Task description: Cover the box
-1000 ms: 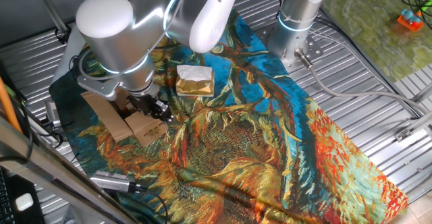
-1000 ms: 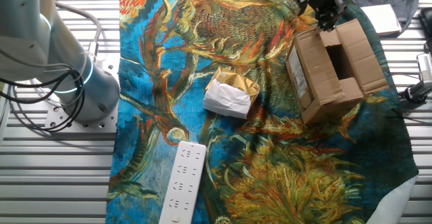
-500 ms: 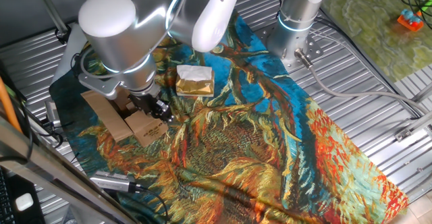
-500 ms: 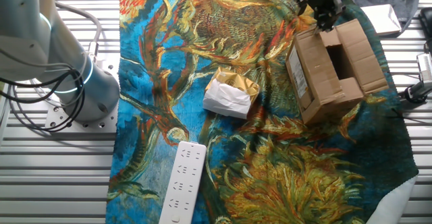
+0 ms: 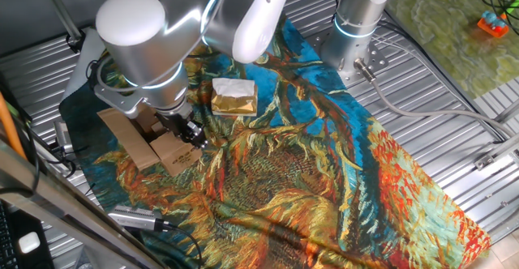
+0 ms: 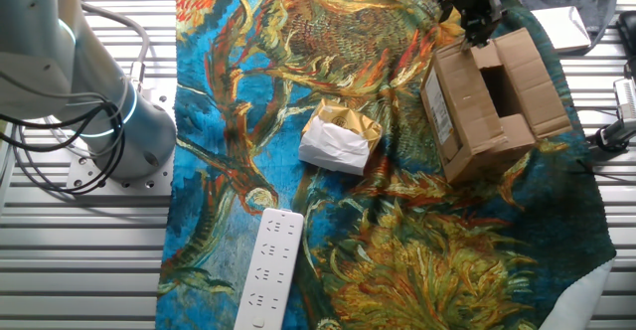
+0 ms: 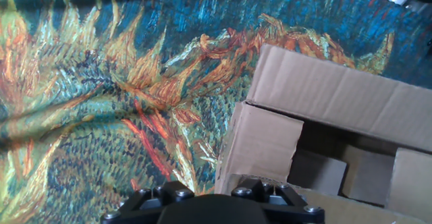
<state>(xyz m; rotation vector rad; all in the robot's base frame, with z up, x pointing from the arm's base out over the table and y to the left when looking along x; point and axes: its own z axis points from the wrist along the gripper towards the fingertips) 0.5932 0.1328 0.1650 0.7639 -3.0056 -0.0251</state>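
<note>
The box sits on the right side of the painted cloth in the other fixed view, close to the cloth's right edge. It is brown cardboard and partly shut: the flaps lie over the top, but a dark gap stays open in the middle. In one fixed view the box lies at the left, mostly hidden under the arm.

The gripper hangs at the far edge of the box, just above its far flap. Its fingertips are too dark and small to read, so I cannot tell how far apart the jaws stand or whether they touch the flap. In the hand view the black base of the gripper shows at the bottom edge; the two fingers show there too, apart. The same view looks down on the box, with one flap folded across and smaller cardboard pieces inside the gap.

A gold-and-white packet lies near the middle of the cloth, well apart from the box. A white power strip lies nearer, at the cloth's left edge.
</note>
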